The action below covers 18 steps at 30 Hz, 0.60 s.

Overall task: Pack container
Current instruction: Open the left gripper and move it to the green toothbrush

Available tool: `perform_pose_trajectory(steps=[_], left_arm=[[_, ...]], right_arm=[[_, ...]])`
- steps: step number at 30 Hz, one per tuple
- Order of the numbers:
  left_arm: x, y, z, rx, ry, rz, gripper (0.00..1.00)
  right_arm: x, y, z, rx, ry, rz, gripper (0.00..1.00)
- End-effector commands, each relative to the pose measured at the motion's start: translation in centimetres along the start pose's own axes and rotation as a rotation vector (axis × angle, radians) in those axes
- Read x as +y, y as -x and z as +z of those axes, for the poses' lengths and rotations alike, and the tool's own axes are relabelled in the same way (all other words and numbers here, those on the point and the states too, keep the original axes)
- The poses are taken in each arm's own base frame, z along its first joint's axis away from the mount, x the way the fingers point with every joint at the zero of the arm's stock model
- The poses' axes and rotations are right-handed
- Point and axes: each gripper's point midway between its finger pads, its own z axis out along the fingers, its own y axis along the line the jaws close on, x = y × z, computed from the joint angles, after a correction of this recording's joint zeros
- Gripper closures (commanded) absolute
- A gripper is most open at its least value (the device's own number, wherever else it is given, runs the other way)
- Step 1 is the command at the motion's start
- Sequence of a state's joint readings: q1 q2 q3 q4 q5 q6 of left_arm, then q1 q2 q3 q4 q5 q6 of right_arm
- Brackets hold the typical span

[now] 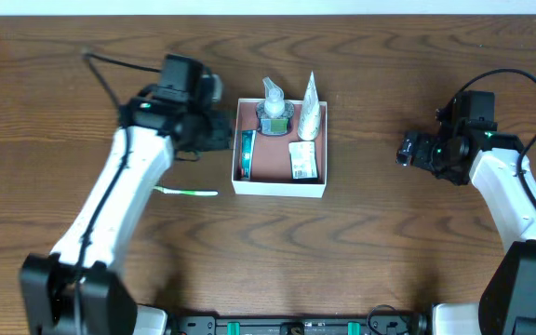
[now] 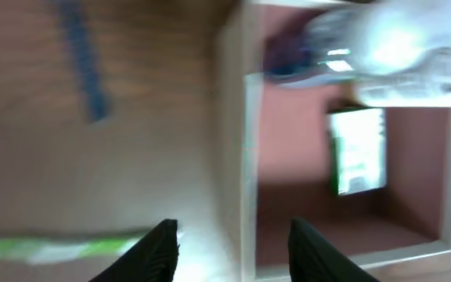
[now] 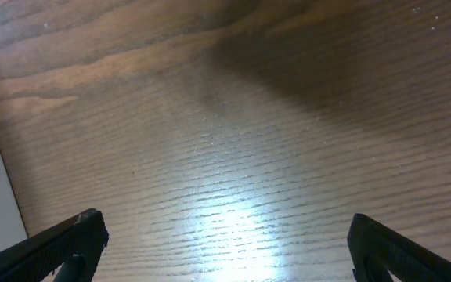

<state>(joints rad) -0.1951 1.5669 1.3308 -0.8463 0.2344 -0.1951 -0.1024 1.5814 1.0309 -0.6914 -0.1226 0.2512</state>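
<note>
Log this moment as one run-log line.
left gripper: open, empty, beside container | right gripper: open, above table | toothbrush: on table, outside container

Brown wood-grain surface. Green-white toothbrush lying flat on it, left of centre. Black cable at upper left.

White arms, black pincers, cables.

Dark wood-grain table bore white-walled container near centre. Thin green-and-white stick lay flat on wood, just left of container, not touching its wall.
</note>
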Motion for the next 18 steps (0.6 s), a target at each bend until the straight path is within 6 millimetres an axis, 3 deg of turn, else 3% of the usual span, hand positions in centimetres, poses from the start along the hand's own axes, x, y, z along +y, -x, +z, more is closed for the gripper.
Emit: perform_pose_trajectory(steps=[1, 5, 11, 18], left_arm=[[4.8, 0.5, -3.5, -0.07, 0.198, -0.138, 0.54], [8.8, -1.3, -4.3, -0.033, 0.303, -0.337, 0.53], [13.1, -2.5, -2.5, -0.068, 0.342, -0.65, 0.49], [14.7, -5.4, 0.2, -0.053, 0.368, -0.848, 0.5]], right_arm=[[-0.3, -0.2, 0.2, 0.007, -0.007, -0.006, 0.01], [-0.3, -0.2, 0.2, 0.007, -0.007, -0.007, 0.01], [-0.3, -0.2, 0.2, 0.007, -0.007, -0.006, 0.01], [-0.3, -0.2, 0.2, 0.007, -0.007, -0.007, 0.01]])
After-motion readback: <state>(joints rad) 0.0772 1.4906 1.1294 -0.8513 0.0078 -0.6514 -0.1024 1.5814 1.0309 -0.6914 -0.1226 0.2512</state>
